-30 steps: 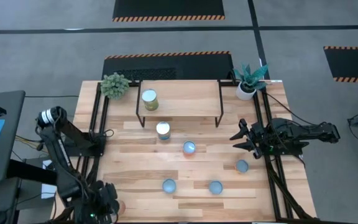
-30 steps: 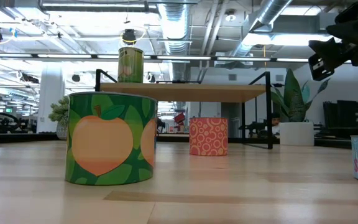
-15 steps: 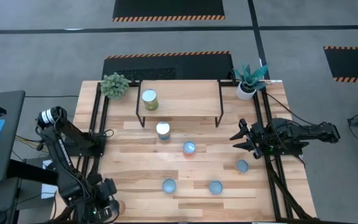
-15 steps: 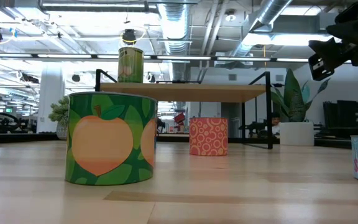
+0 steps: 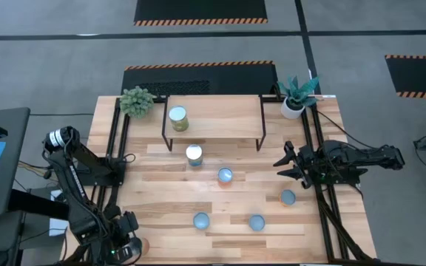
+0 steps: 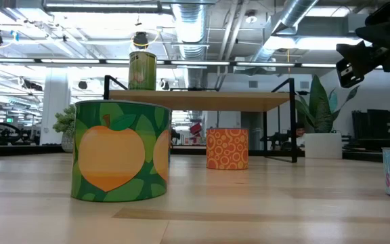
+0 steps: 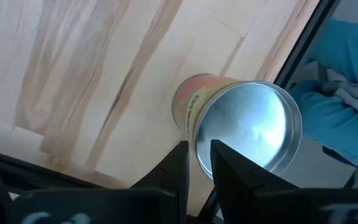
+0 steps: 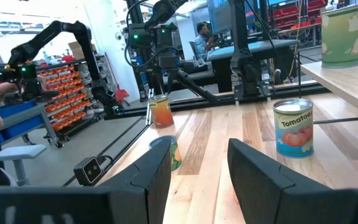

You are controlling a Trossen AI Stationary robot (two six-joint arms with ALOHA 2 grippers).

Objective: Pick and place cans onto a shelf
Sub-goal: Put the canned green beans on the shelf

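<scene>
Several cans stand on the table: an orange and yellow one with a silver top (image 7: 247, 127) at the near left corner, and others in the middle (image 5: 194, 154) (image 5: 225, 176) (image 5: 288, 197). One green can (image 5: 177, 118) stands on the wooden shelf (image 5: 220, 125). My left gripper (image 7: 197, 163) hangs over the corner can's near rim with its fingers almost together. My right gripper (image 5: 279, 166) is open and empty above the table's right side. My left gripper points down at the near rim (image 7: 197, 149) of the corner can's top. I cannot tell whether the fingertips touch the rim. The can stands upright on the table.
Two more cans (image 5: 200, 220) (image 5: 256, 222) stand near the front edge. A green plant (image 5: 137, 101) and a white plant pot (image 5: 293, 108) flank the shelf at the far corners. Black frame rails (image 5: 117, 148) run along both table sides. The table's front edge is right beside the corner can.
</scene>
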